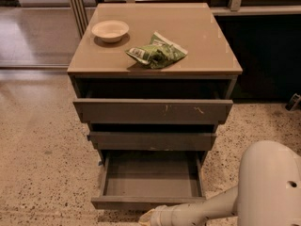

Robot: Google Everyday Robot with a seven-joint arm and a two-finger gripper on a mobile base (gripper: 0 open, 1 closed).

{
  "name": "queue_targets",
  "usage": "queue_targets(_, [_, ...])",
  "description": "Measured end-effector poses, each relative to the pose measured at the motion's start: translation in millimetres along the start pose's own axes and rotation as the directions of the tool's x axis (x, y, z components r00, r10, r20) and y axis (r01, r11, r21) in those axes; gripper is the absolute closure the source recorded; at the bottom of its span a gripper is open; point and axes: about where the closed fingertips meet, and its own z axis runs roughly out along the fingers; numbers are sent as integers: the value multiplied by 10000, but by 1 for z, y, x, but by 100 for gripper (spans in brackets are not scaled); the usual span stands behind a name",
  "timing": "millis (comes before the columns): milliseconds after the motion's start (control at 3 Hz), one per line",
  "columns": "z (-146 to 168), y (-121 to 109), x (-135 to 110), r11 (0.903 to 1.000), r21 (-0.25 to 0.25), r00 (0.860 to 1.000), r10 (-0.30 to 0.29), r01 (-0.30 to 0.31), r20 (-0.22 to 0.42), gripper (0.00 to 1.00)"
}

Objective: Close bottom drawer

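Note:
The bottom drawer (149,202) is the lowest of three dark grey-brown drawers in the cabinet. It is pulled far out, and its shallow tray (150,175) is empty. My white arm (207,208) reaches in from the lower right. Its end with the gripper (147,217) sits at the bottom edge of the camera view, just below and in front of the bottom drawer's front panel. Most of the gripper is cut off by the edge.
The middle drawer (153,140) is out a little and the scratched top drawer (153,111) is out a bit further. A pale bowl (110,30) and a green snack bag (157,53) lie on the cabinet top (207,41). Speckled floor (42,173) surrounds the cabinet.

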Motion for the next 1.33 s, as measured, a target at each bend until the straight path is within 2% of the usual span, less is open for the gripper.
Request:
queue_targets(333, [55, -34, 20, 9987, 230, 9985, 438, -445, 314, 100])
queue_targets(667, [55, -34, 20, 9987, 231, 9985, 438, -445, 314, 100])
queue_targets(1000, [65, -53, 15, 9980, 520, 9990, 355, -369, 278, 100])
queue_targets(1333, [73, -81, -5, 9956, 922, 9990, 150, -189, 430, 100])
